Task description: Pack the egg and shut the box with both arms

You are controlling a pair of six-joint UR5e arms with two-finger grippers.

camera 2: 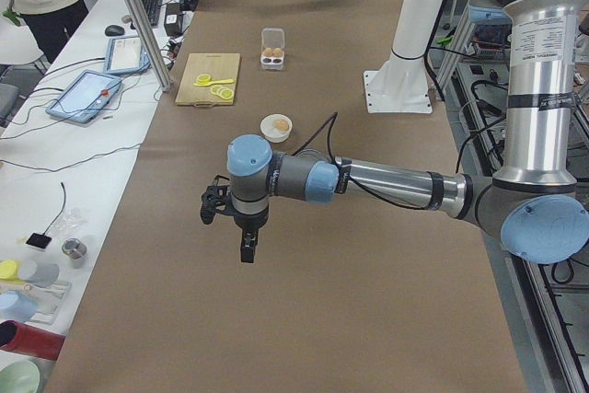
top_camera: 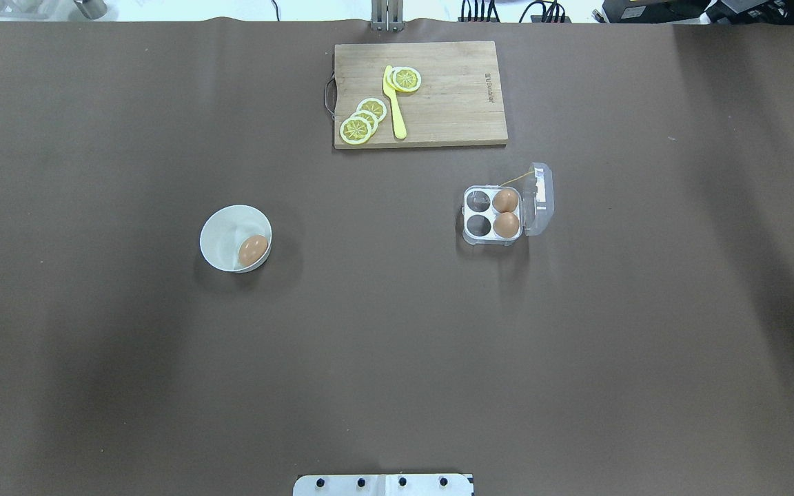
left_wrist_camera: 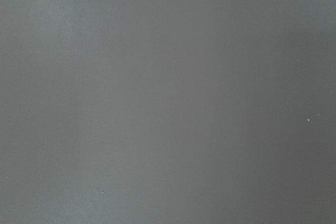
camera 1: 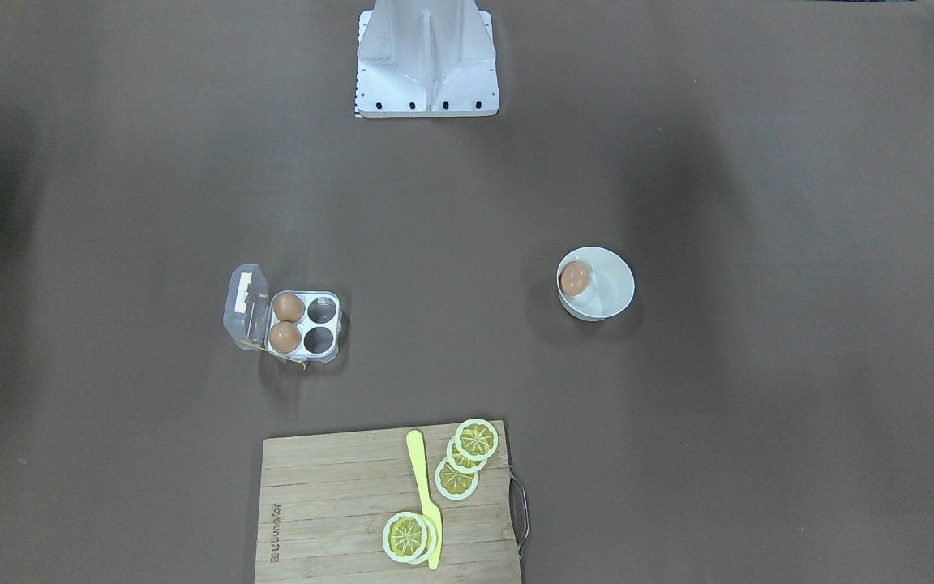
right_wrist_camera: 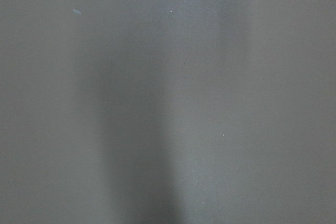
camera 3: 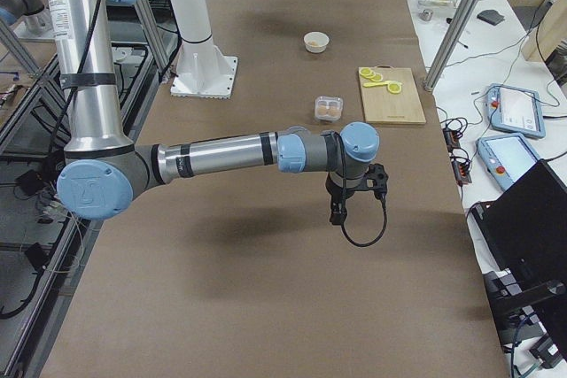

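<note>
While hanging fingers-down over the bare brown table [top_camera: 397, 358], caught only by the two end cameras, so cannot tell whether spread or pressed together: so for the left gripper [camera 2: 247, 253], so for the right gripper [camera 3: 337, 215]. Carried out level over the table on the left arm [camera 2: 386, 181] and the right arm [camera 3: 221, 150], each wrist bent downward. Under each set of fingers, by the wrist cameras, only plain brown surface. Well beyond the left gripper's fingers, farther along the table, a round white bowl [top_camera: 221, 217] with the egg [top_camera: 253, 251] inside, resting against the bowl's wall on the robot's side. Farther still from those fingers, nearer the right gripper's though apart from them, the box [top_camera: 477, 201], standing on the table with its clear lid [camera 1: 238, 323] swung open on the side away from the bowl. In the two cells next to the hinge, two more brown eggs [top_camera: 505, 200], side by side; on the bowl side, two empty cells. On the lid, a white label [camera 1: 246, 285]; at the corner by the hinge, a bit of yellow string [top_camera: 517, 180]. Toward the operators' edge, well apart from both sets of fingers, a wooden cutting board [top_camera: 452, 103] bearing a yellow plastic knife [top_camera: 397, 114] and lemon slices [top_camera: 356, 129], three overlapping beside the knife, more stacked at its other end. Opposite, at the robot's edge, the white pedestal base [camera 1: 426, 61].
</note>
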